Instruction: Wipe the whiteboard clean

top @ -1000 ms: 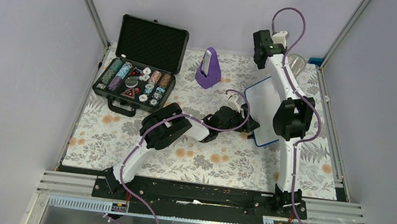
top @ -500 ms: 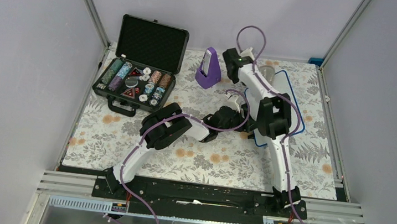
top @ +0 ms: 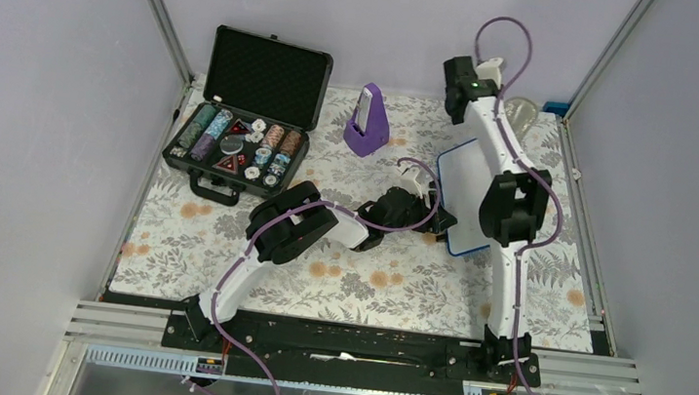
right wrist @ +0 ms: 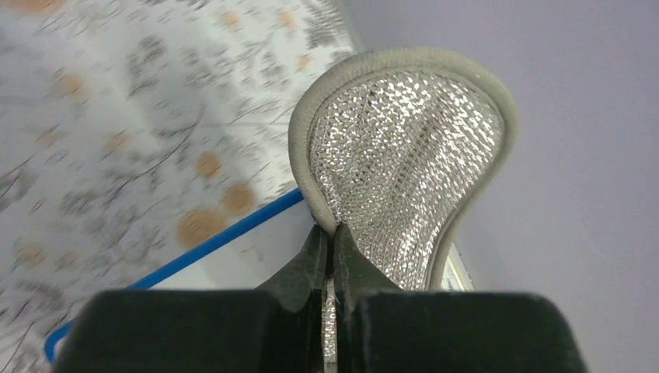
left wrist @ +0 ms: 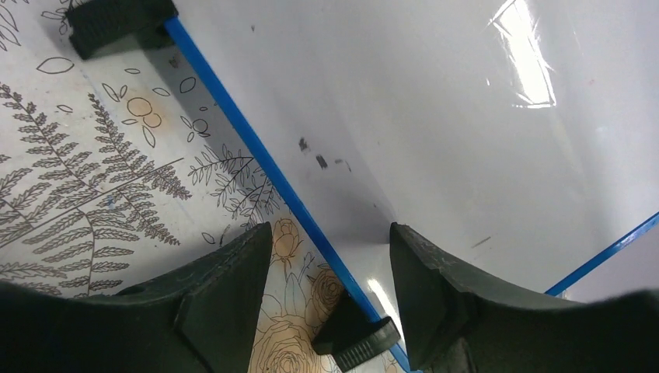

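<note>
**Two arms on one board: pad at the far side, brace at the near side**

Two jobs are split here. The whiteboard point(top: 461, 199) lies flat on the floral tablecloth point(top: 223, 243), partly hidden under the right arm. The right gripper point(right wrist: 330, 241) is clenched tight on the edge of the cloth pad point(right wrist: 404, 155). In the overhead view the pad sits just past the whiteboard's far right corner and looks lifted clear of its surface. The left gripper point(left wrist: 330, 233) is at the whiteboard's near left edge with its jaws parted, one finger over the cloth and one over the white face, the blue rim running between them. They grasp nothing that I can see.

A few dark specks point(left wrist: 311, 151) lie on the whiteboard just inside that rim, and no larger writing shows in the part visible.

To wipe well, the pad should probably come down flat onto the whiteboard rather than on its edge. Strokes should overlap and run toward the specks. The left fingers should bear down on the whiteboard so it cannot slide, and the stroke should stop short of them.
</note>
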You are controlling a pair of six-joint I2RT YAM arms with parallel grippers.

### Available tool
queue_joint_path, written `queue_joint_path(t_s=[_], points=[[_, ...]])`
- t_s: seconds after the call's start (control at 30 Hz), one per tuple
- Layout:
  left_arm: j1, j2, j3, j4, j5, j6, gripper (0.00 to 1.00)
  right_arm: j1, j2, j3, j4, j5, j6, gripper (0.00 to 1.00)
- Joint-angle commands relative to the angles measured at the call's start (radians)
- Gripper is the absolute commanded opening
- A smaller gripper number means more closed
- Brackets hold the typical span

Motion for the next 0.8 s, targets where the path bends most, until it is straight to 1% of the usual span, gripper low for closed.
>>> queue_joint_path(t_s=[0.0,0.17,0.23,0.3,0.4,0.5,0.7,0.77], points=[[-0.003,0.056,-0.013,-0.151,-0.01,0.03,0.64,-0.021,-0.013,-0.013,0.007,0.081,0.008,0.0],[-0.002,0.054,-0.014,-0.153,-0.012,0.03,0.64,-0.009,0.127,0.056,-0.026,0.028,0.014,0.0],[-0.001,0.058,-0.009,-0.153,-0.011,0.03,0.64,0.021,0.185,0.102,-0.078,0.024,0.03,0.0],[-0.001,0.063,-0.006,-0.154,-0.008,0.028,0.64,0.062,0.213,0.108,-0.079,-0.005,0.037,0.0],[-0.002,0.067,-0.003,-0.155,-0.006,0.026,0.64,0.121,0.182,0.039,-0.005,-0.107,0.012,0.0],[-0.001,0.066,-0.005,-0.158,-0.007,0.028,0.64,0.127,0.138,0.03,0.015,-0.147,0.01,0.0],[-0.002,0.068,0.001,-0.155,0.001,0.025,0.64,0.087,0.021,0.115,-0.012,-0.044,-0.015,0.0],[-0.005,0.07,0.002,-0.149,0.016,0.021,0.62,0.076,-0.035,0.103,-0.024,-0.007,0.002,0.0]])
